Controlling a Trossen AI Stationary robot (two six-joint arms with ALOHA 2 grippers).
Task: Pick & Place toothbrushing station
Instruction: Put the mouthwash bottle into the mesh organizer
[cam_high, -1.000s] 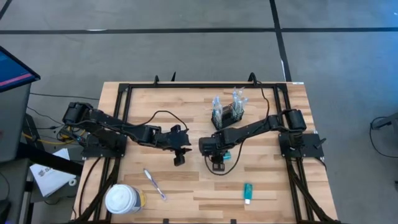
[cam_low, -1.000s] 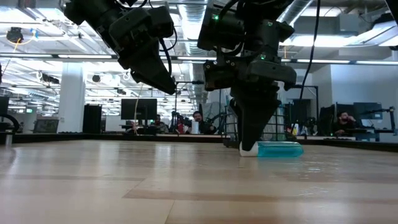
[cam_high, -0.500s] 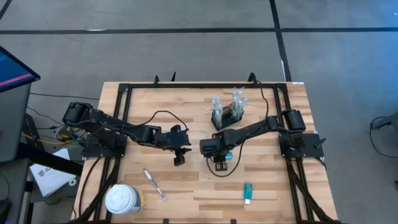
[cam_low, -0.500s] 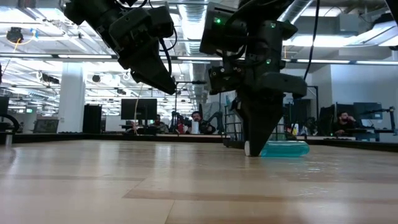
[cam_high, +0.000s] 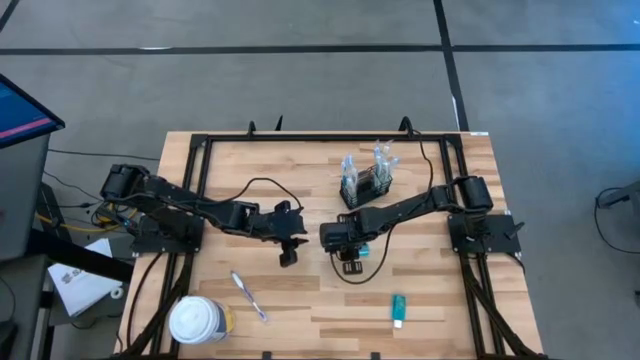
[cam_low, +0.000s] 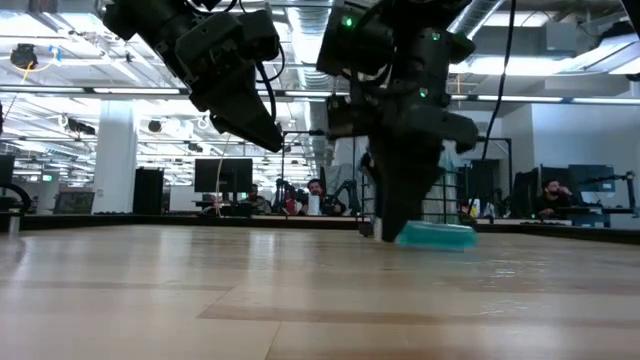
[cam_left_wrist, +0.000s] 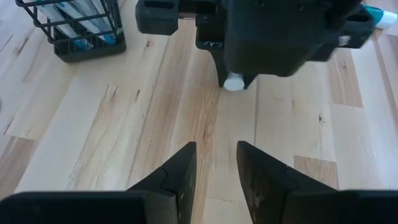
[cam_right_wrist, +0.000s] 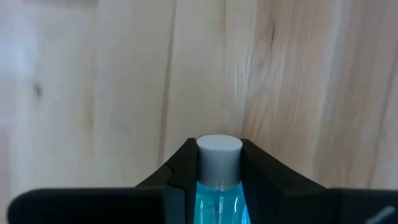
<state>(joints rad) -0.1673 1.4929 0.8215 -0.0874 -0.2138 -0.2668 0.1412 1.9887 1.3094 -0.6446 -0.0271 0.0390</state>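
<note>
No readable text, label, brand or number appears in any view. Some small pale markings sit on the dark arm housing (cam_left_wrist: 208, 43), upper centre of the left wrist view, too small to read.

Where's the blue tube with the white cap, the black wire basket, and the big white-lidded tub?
Small teal-blue tube with white cap (cam_right_wrist: 219, 152), right wrist view, on its cap.
Black wire-mesh caddy (cam_left_wrist: 87, 48), left wrist view, on its base.
White-lidded round tub (cam_high: 196, 319), high view, on its lid.

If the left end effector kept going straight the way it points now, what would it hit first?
Probably the bare wooden tabletop just ahead; beyond it, the right end effector shut on a small teal tube's white cap. Depth is unclear.
</note>
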